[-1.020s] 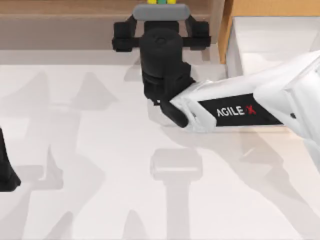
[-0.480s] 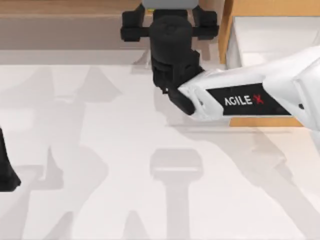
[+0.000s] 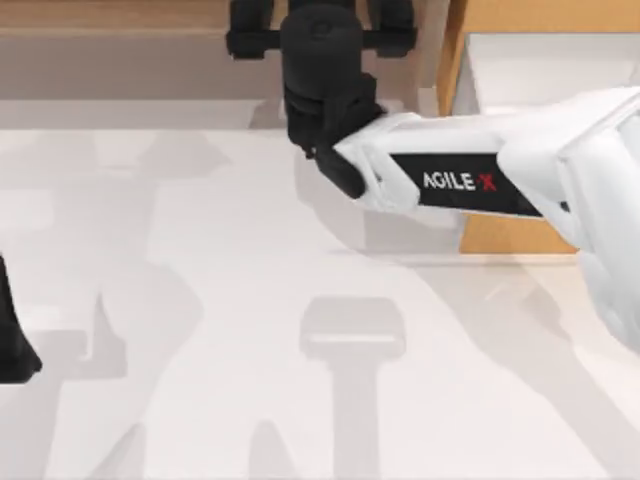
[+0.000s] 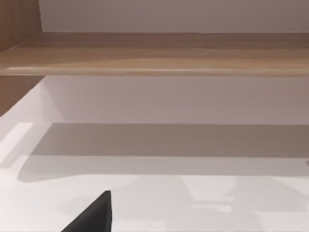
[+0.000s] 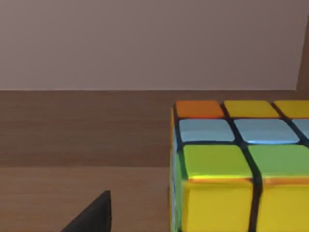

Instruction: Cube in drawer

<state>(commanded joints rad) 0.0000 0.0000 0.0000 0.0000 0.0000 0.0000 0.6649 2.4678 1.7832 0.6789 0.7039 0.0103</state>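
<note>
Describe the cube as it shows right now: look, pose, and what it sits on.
The cube, close in the right wrist view, is a gridded puzzle cube with glossy tiles and dark seams: one orange and several yellow tiles, pale blue and green rows, yellow below. It sits squarely on a brown wooden shelf, before a plain wall. Nothing visibly grips it.

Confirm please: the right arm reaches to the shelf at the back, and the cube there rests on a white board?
Not quite. In the right wrist view the cube rests on a brown wooden board, not a white one. The right arm does reach to the shelf at the back.
</note>
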